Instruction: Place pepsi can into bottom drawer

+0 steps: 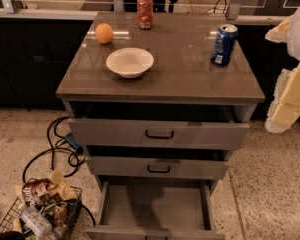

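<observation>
The blue pepsi can stands upright on the right side of the grey cabinet top, near its right edge. The bottom drawer is pulled far out below, and its plain grey inside holds nothing. My gripper shows as cream and white parts at the right edge of the camera view. It is to the right of the can, apart from it, and beyond the cabinet's right side. It holds nothing that I can see.
A red-orange soda can stands at the back of the top, an orange at back left, and a white bowl in the middle. Two upper drawers stand slightly open. Black cables and a wire basket of snacks lie on the floor at left.
</observation>
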Robot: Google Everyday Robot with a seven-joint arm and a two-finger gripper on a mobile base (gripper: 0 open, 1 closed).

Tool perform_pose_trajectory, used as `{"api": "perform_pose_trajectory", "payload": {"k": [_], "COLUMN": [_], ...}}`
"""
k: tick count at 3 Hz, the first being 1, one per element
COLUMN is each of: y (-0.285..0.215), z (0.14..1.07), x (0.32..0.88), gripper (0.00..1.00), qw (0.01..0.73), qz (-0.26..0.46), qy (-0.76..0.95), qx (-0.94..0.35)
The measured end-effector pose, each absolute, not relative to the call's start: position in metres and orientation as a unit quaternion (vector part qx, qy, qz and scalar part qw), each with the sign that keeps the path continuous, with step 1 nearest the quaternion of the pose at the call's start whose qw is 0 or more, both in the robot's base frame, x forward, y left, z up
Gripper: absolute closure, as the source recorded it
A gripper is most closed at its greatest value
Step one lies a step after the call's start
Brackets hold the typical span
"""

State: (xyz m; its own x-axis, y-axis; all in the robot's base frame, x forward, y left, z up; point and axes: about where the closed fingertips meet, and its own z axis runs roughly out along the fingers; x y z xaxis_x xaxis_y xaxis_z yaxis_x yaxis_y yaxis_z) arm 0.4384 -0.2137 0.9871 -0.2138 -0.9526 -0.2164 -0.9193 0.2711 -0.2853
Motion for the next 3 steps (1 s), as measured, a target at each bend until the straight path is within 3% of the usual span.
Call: {"api": "perform_pose_trajectory", "payload": {"k": [1, 3], "y": [-0.214, -0.229], "z": [0.988, 0.999], "x": [0.442, 0.527], "gripper": [0.00, 0.00], "qw": [0.182, 0.320], "qz": [-0.048, -0.020], "qy": [0.778, 0.771], "qx": [-0.600, -0.551]}}
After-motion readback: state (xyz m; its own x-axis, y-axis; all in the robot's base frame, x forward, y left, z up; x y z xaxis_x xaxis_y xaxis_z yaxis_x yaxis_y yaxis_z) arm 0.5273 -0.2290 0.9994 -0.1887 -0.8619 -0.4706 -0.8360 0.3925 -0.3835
